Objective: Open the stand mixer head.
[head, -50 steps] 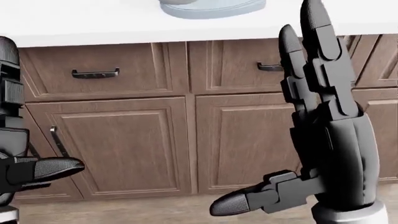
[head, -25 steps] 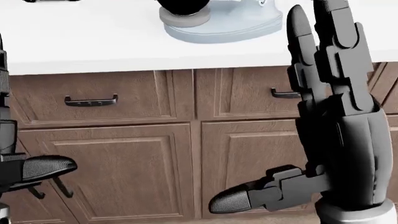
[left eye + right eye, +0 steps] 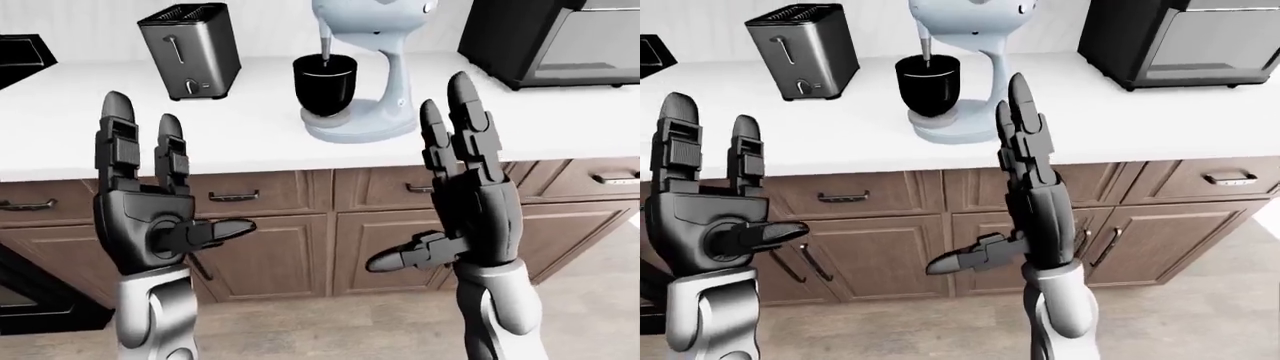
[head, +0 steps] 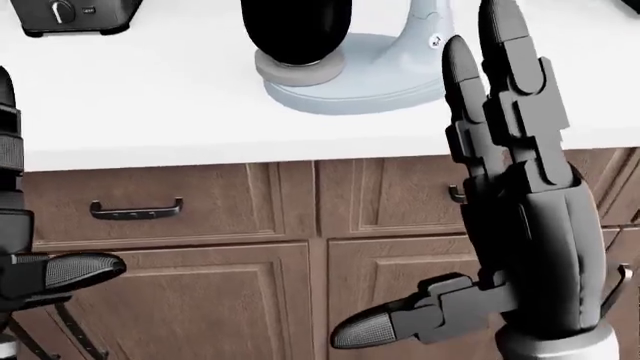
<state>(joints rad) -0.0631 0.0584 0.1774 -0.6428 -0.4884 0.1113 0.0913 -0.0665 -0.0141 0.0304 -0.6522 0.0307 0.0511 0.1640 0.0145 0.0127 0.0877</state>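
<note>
The stand mixer (image 3: pixel 375 67) stands on the white counter (image 3: pixel 250 135) in the upper middle of the left-eye view, with its black bowl (image 3: pixel 325 84) seated on the base and the pale blue head (image 3: pixel 375 15) lowered over it, partly cut by the top edge of the frame. I judge that the head is not opened yet.

The main danger, I think, is a bad reach. My right hand (image 3: pixel 465 187) is raised between the camera and the mixer, so it hides part of the column, and I could misjudge how deep the mixer stands on the counter. If I push the head from the side instead of lifting it from below, the whole mixer may slide or tip, and the bowl could come off its seat. The toaster (image 3: pixel 190 49) at the upper left and the dark oven (image 3: pixel 550 37) at the upper right are well apart from the mixer, so I expect no trouble from them.

Both my hands are empty and wide open. The right hand stands upright, fingers straight and pointing up, thumb stretched to the left of the frame. My left hand (image 3: pixel 150 202) is at the lower left, also upright, back turned to the camera, thumb pointing right. Neither hand touches anything; both are raised before the brown cabinet doors (image 3: pixel 270 255), with the fingers reaching up past the counter edge.
</note>
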